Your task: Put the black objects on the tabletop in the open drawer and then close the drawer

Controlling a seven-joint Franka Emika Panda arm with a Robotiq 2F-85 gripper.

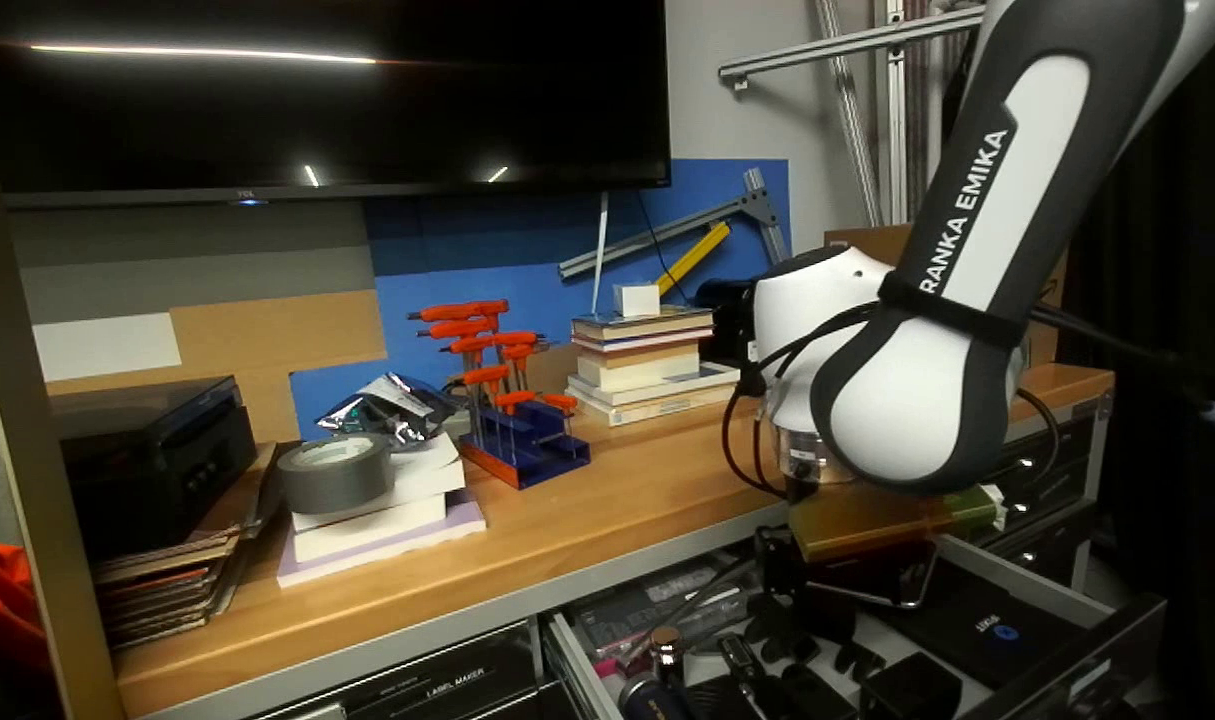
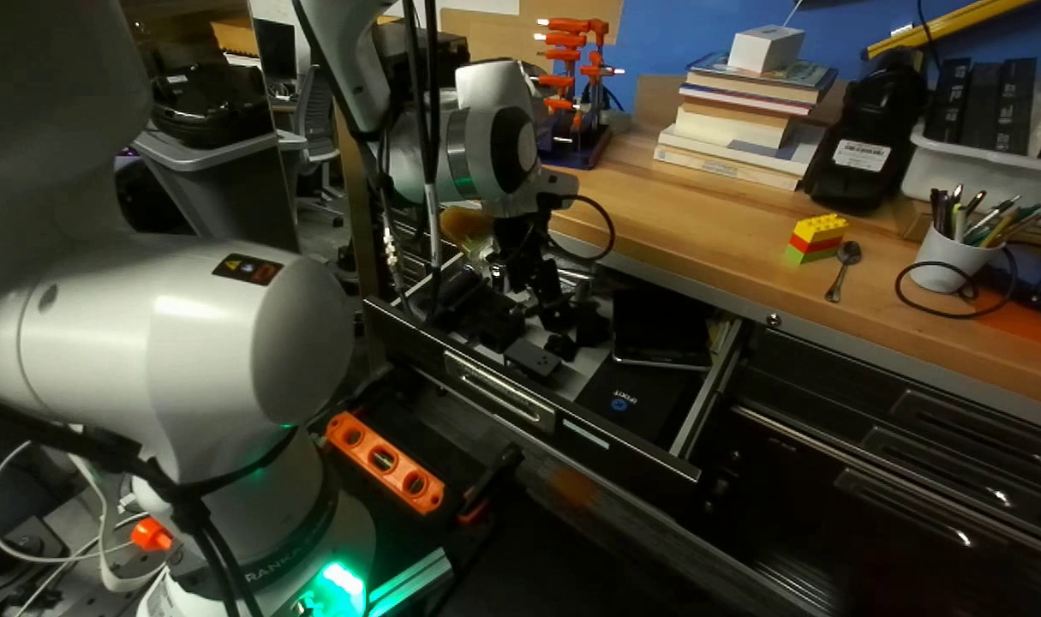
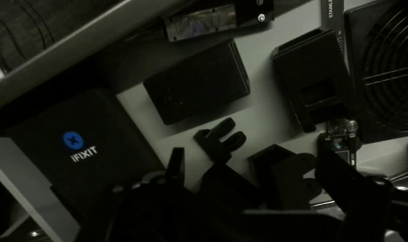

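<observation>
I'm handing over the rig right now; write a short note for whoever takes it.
Black two-finger gripper: open, over the pulled-out black-fronted drawer.
Things: black rectangular box and black block with cutout inside; black item with white label on light-brown wooden tabletop.
Done: box and block inside; origin not shown.
Remaining: perhaps that item; then close the drawer.

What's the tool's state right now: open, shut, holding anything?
Tool: open, fingers spread apart over the open drawer; nothing appears gripped.
</observation>
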